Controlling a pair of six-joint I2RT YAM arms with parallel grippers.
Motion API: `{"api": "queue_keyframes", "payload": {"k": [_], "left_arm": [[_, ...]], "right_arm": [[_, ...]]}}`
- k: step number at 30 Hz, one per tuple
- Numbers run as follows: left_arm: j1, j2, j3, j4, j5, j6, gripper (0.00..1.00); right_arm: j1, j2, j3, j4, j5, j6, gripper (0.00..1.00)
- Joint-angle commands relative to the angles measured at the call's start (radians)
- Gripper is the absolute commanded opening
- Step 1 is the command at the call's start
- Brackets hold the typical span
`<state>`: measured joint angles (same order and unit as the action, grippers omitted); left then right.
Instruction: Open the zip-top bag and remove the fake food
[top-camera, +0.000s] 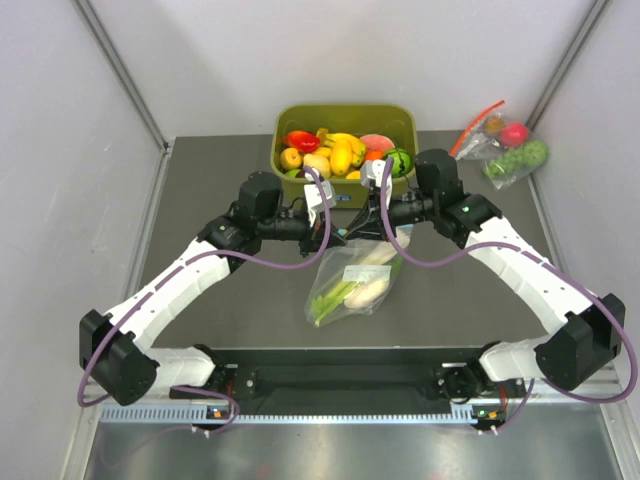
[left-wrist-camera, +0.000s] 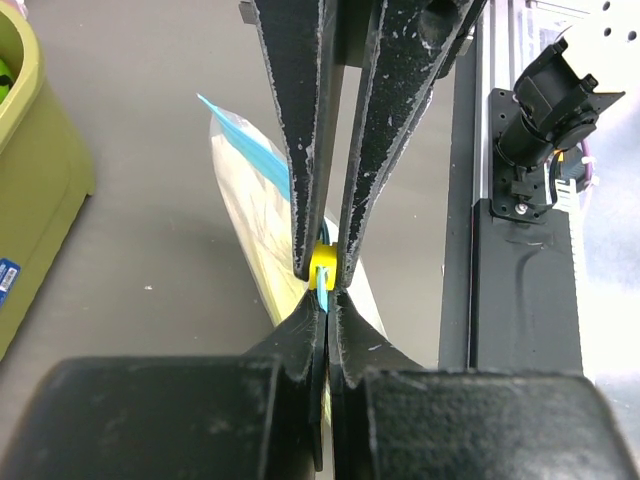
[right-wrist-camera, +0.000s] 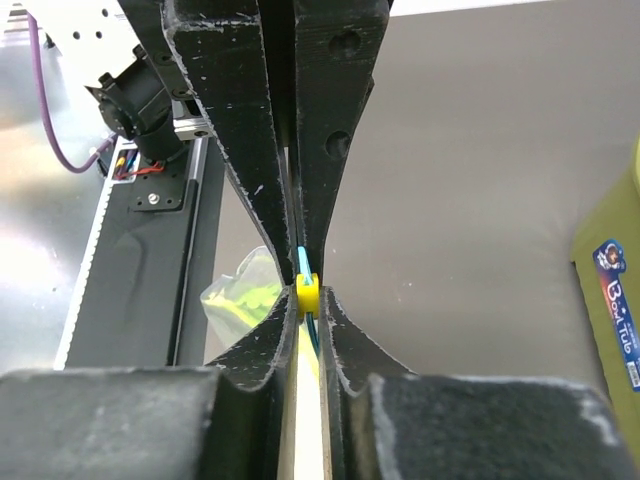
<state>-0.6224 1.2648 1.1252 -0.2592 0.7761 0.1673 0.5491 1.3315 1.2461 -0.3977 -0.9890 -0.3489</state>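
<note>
Two pairs of fingers meet at the bag (top-camera: 352, 280), which stands mid-table (top-camera: 450, 310) with the food (top-camera: 365, 290) inside. The left fingers (left-wrist-camera: 290, 350) clamp the zip strip (left-wrist-camera: 245, 140) and the right fingers (right-wrist-camera: 262, 345) pinch the yellow slider (left-wrist-camera: 322, 262). Risk: the slider slips free, or the pull drags the whole bag.

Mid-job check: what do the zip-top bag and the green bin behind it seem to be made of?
The zip-top bag looks like thin clear plastic film, glossy and crinkled; its contents show through. The green bin is probably rigid moulded plastic: olive, smooth, dull finish, rounded rim.
</note>
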Motion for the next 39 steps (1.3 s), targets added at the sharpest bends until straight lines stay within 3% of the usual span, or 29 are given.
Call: {"api": "queue_keyframes", "payload": {"k": [1, 9, 24, 39], "left_arm": [[-0.005, -0.031, 0.001, 0.031, 0.014, 0.018, 0.00], [-0.005, -0.041, 0.001, 0.018, -0.020, 0.029, 0.00], [-0.005, -0.035, 0.005, -0.012, -0.221, 0.052, 0.00], [-0.005, -0.044, -0.010, -0.003, -0.428, 0.054, 0.00]], "right_arm": [[0.018, -0.017, 0.044, 0.060, -0.043, -0.004, 0.03], [0.014, -0.058, 0.000, 0.095, 0.036, 0.010, 0.00], [-0.028, -0.193, -0.128, 0.203, 0.196, 0.129, 0.00], [-0.081, -0.253, -0.223, 0.198, 0.352, 0.194, 0.00]]}}
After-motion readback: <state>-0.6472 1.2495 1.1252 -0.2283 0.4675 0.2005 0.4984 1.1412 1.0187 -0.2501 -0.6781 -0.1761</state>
